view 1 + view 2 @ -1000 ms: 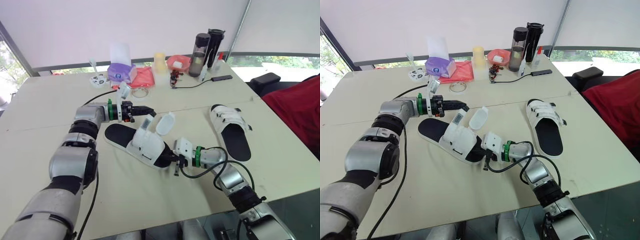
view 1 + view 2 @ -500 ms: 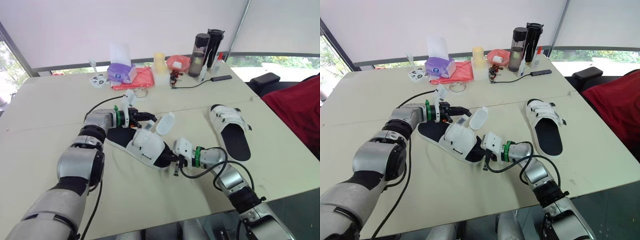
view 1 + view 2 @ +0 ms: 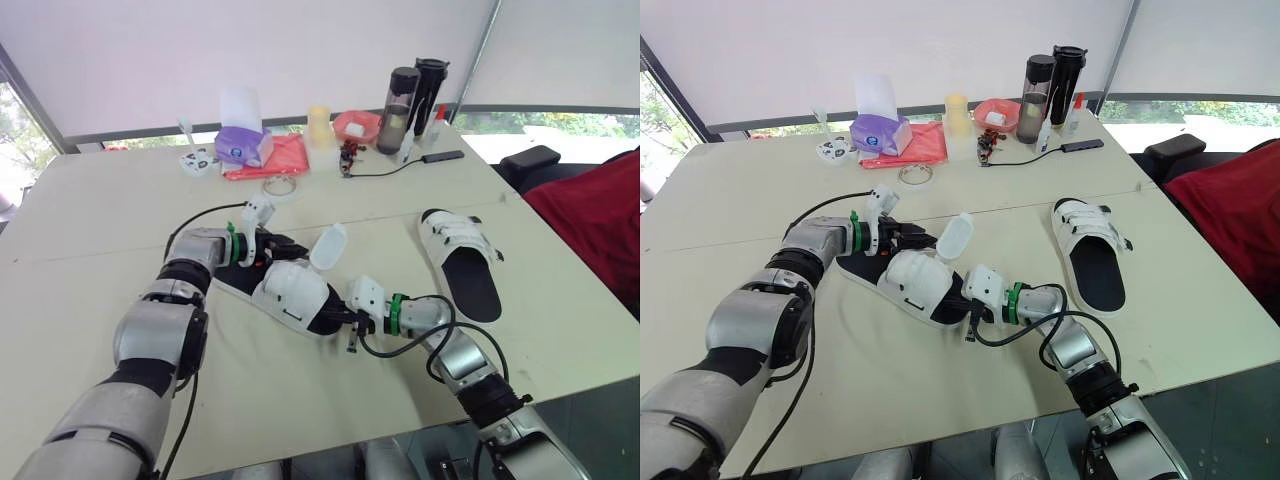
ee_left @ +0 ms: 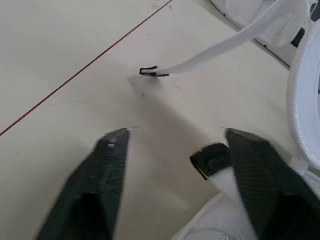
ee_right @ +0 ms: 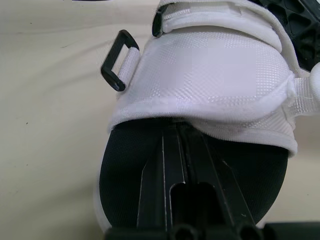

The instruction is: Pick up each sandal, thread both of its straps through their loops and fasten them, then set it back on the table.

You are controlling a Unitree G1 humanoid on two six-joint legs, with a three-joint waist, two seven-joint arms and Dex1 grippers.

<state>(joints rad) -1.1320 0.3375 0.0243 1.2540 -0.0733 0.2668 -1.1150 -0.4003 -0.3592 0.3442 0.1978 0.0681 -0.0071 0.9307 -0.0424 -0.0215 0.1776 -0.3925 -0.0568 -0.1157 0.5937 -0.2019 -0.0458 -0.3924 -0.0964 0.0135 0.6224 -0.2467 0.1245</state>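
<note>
1. Right gripper [image 3: 347, 322]. At the near, toe end of the open sandal [image 3: 288, 290]. One finger lies flat on the black footbed and runs in under the white upper. Its partner lies beside it, also on top of the footbed. Judged to be shut, not clamped on the toe.

2. Open sandal. On the table [image 3: 120, 210], about mid-table. Its long axis runs from the toe, nearest and toward the robot's right, back to the heel, farther and toward the robot's left. A loose strap [image 3: 328, 247] stands up off its far side, unthreaded. A black side loop [image 5: 120, 60] on the upper is empty.

3. Left gripper [image 3: 272, 248]. At the far side of the open sandal, beside its heel half. Its fingers are spread, with bare table between them, and they hold nothing. The loose strap rises just past the fingertips, toward the robot's right. This arm is the nearer to it, so the pinch would likely fall to the left arm while the right steadies the toe.

4. Second sandal [image 3: 460, 258]. Well apart from the open sandal, off to the robot's right. Its straps lie flat across it and look fastened.

5. Far beyond the open sandal: a tissue box [image 3: 240, 145], a red cloth [image 3: 283, 157] and two dark bottles [image 3: 403, 95].
</note>
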